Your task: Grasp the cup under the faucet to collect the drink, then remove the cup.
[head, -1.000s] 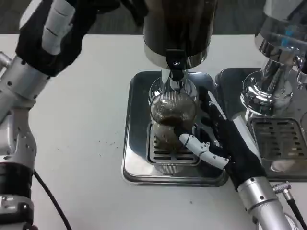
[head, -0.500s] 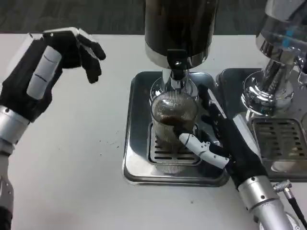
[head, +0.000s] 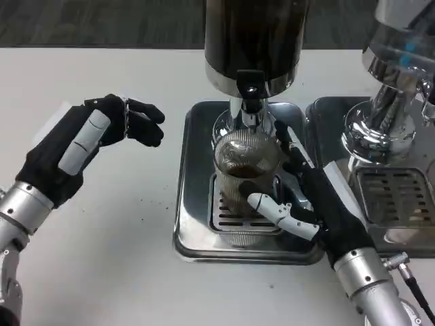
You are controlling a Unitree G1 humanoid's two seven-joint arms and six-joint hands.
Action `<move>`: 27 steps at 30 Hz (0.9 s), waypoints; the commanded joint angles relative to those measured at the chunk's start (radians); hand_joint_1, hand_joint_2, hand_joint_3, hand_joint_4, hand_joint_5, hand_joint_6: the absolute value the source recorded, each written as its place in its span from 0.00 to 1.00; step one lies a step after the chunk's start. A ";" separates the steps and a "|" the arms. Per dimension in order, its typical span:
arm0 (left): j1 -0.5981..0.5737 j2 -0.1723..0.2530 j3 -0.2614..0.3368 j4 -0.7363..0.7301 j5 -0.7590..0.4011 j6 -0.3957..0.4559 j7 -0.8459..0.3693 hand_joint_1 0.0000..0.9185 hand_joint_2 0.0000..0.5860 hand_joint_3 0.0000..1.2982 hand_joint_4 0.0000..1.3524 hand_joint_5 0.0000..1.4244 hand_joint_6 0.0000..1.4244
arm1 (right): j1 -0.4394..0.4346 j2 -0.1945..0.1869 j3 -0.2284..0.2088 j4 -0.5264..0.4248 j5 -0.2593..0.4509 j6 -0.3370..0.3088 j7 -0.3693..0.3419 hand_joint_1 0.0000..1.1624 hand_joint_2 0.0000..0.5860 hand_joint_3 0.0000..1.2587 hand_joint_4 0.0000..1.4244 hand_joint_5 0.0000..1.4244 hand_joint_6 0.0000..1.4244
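A ribbed clear cup (head: 246,178) partly full of dark drink stands on the metal drip tray (head: 197,234), directly under the faucet (head: 249,102) of the dark dispenser (head: 253,37). My right hand (head: 316,204) is open around the cup from the right, its thumb across the cup's front and its fingers behind it. My left hand (head: 85,146) hovers over the white table to the left of the tray, fingers half curled and holding nothing.
A second dispenser with a chrome base (head: 391,125) and its own drip tray (head: 397,197) stands close on the right, next to my right forearm. A cable (head: 411,278) lies by the right wrist. White table (head: 109,272) stretches to the left and front.
My left hand has dropped from high beside the dispenser down and toward the table left of the tray. My right hand has stayed at the cup, its thumb shifting slightly left.
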 commanded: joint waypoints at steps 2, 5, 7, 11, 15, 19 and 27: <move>0.013 0.016 -0.012 0.016 0.018 -0.026 0.006 0.00 0.19 0.49 0.47 0.43 0.39 | -0.039 0.013 0.006 0.050 -0.009 0.006 -0.017 0.51 0.38 0.00 0.00 0.00 0.04; 0.026 0.015 -0.011 0.016 0.016 -0.025 0.009 0.00 0.19 0.49 0.47 0.43 0.39 | -0.054 0.020 0.005 0.073 -0.010 0.004 -0.023 0.52 0.38 0.00 0.00 0.00 0.02; 0.032 0.015 -0.011 0.015 0.016 -0.026 0.011 0.00 0.19 0.50 0.48 0.43 0.39 | -0.065 0.025 0.002 0.092 -0.005 -0.001 -0.022 0.52 0.38 0.00 0.00 0.00 0.01; 0.044 0.019 -0.011 0.017 0.017 -0.027 0.016 0.00 0.20 0.50 0.49 0.44 0.39 | -0.091 0.033 -0.004 0.137 0.007 -0.021 -0.021 0.52 0.38 0.00 0.00 0.00 0.00; 0.049 0.025 -0.012 0.020 0.018 -0.025 0.017 0.00 0.20 0.51 0.49 0.44 0.39 | -0.112 0.033 -0.002 0.175 0.005 -0.042 -0.024 0.52 0.38 0.00 0.00 0.00 0.00; 0.051 0.031 -0.013 0.023 0.019 -0.024 0.018 0.00 0.20 0.51 0.50 0.45 0.39 | -0.129 0.034 -0.001 0.208 -0.001 -0.059 -0.035 0.52 0.38 0.00 0.00 0.00 0.00; 0.058 0.044 -0.017 0.028 0.027 -0.021 0.016 0.00 0.21 0.53 0.52 0.47 0.39 | -0.158 0.051 -0.004 0.299 0.006 -0.123 -0.065 0.53 0.39 0.00 0.00 0.00 0.03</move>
